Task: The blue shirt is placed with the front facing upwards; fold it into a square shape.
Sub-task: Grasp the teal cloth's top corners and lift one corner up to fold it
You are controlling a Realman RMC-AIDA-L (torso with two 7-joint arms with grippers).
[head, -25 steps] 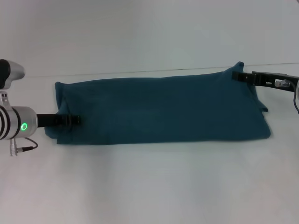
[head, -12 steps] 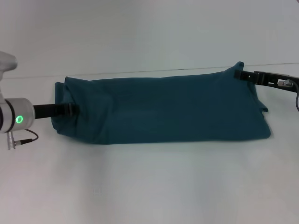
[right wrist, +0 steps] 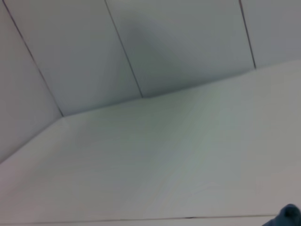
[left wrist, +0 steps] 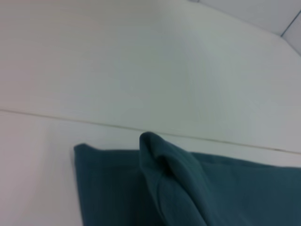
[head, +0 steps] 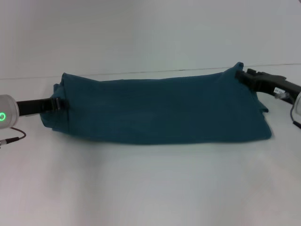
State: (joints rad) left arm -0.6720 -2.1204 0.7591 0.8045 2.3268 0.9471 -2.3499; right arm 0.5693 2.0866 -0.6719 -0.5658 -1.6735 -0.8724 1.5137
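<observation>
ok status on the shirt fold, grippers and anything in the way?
Left gripper at shirt's left end, right gripper at its far right corner. Blue shirt a long folded band, not square yet. Table shows no obstruction.

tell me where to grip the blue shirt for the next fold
Probably at its two short ends: the blue shirt lies as a long band across the table. The left gripper meets its left end from outside, the right gripper its far right corner.

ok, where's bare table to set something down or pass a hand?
Free: the white table in front of the dark teal-blue cotton shirt, and a thin strip behind it. Crowded: the shirt's ends, where the left gripper and right gripper sit.
</observation>
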